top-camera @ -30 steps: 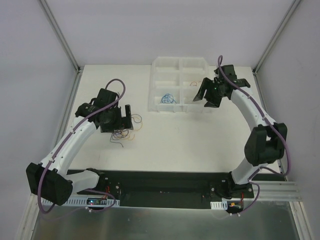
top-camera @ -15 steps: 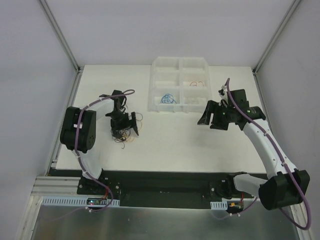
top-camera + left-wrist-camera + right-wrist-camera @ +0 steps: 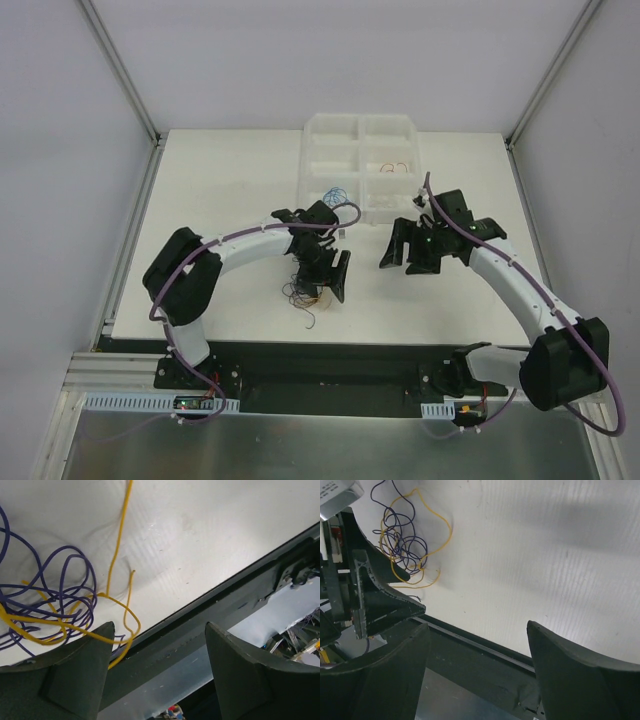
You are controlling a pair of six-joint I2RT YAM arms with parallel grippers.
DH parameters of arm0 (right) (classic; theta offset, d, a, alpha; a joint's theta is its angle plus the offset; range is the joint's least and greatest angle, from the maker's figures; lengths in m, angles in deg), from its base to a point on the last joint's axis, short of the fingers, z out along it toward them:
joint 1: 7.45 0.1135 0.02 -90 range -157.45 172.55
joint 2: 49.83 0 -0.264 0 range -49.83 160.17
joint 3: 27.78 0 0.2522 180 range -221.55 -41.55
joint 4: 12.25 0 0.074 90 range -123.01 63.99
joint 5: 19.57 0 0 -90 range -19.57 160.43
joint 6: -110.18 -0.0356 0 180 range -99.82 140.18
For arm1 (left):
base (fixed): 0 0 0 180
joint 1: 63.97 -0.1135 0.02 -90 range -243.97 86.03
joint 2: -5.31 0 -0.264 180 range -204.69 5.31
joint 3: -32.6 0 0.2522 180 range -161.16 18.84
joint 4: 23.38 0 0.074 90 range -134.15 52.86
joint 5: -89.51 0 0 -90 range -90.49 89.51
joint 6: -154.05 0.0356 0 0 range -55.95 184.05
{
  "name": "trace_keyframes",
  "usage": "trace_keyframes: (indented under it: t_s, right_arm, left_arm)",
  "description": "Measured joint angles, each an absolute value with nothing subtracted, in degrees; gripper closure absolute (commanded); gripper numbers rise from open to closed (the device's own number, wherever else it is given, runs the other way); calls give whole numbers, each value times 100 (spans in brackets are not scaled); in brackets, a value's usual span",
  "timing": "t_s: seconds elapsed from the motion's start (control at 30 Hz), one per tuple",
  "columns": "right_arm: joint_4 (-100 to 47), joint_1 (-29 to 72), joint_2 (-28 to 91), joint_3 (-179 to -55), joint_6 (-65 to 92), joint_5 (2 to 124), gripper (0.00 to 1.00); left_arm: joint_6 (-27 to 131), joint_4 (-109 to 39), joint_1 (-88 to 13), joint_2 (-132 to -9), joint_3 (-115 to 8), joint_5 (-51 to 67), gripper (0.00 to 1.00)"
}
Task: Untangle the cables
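The cables form a small tangle of dark purple and yellow strands on the white table, close to its front edge. My left gripper hovers right over the tangle, open. In the left wrist view the purple cable and the yellow cable lie left of the open left gripper, and a yellow loop runs along the left finger's tip. Right of it hangs my open right gripper, empty. Its wrist view shows the tangle at the upper left.
A clear compartment tray stands at the back centre, with a blue cable in one cell and a red-orange cable in another. The black base rail runs along the table's front edge just below the tangle.
My left arm swung right and nearer, and the tangle now lies further right by the front edge. The right gripper left the tray and came nearer toward the middle, opening wider.
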State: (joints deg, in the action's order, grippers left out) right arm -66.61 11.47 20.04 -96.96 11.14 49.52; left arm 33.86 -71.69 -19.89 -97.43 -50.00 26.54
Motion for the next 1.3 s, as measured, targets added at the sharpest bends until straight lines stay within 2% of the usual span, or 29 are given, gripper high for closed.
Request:
trace_keyframes:
  t_s: [0.1, 0.3, 0.43, 0.67, 0.73, 0.8, 0.97, 1.03, 1.2, 1.27, 1.3]
  right_arm:
    - [-6484, 1324, 2166, -9712, 1079, 4854, 21]
    - [-6431, 1685, 2975, -9943, 1083, 4620, 21]
    - [-6344, 2069, 3294, -9943, 1064, 4550, 23]
    - [-5835, 2869, 3744, -9983, 841, 4531, 34]
    - [-5765, 3064, 3984, -10094, 808, 4546, 34]
    - [-5677, 3271, 4268, -10289, 771, 4563, 41]
    - [-5299, 3543, 4730, -10647, 731, 4507, 50]
    - [-5032, 3619, 4810, -10660, 756, 4408, 57]
    - [-4670, 3879, 5149, -10842, 782, 4242, 61]
    - [-4580, 3982, 5302, -10923, 777, 4209, 72]
    - [-4554, 4023, 5374, -10964, 775, 4201, 81]
  left_arm:
    - [3357, -7064, -1957, -9502, -5114, 2586, 21]
    - [3191, -6994, -2188, -8383, -5011, 2149, 27]
    - [2896, -6946, -2888, -7288, -4436, 1771, 27]
    - [2518, -7055, -3978, -5859, -3461, 1463, 28]
    - [2483, -7060, -4009, -5809, -3376, 1548, 29]
    - [2459, -7051, -4007, -5913, -3324, 1686, 32]
    - [2457, -6981, -4007, -6630, -3195, 2265, 42]
    - [2455, -6935, -4007, -6928, -3116, 2468, 43]
    - [2455, -6905, -4007, -7074, -2985, 2783, 41]
    - [2455, -6870, -4007, -7072, -2985, 2844, 39]
    - [2453, -6854, -4007, -7072, -2978, 2890, 38]
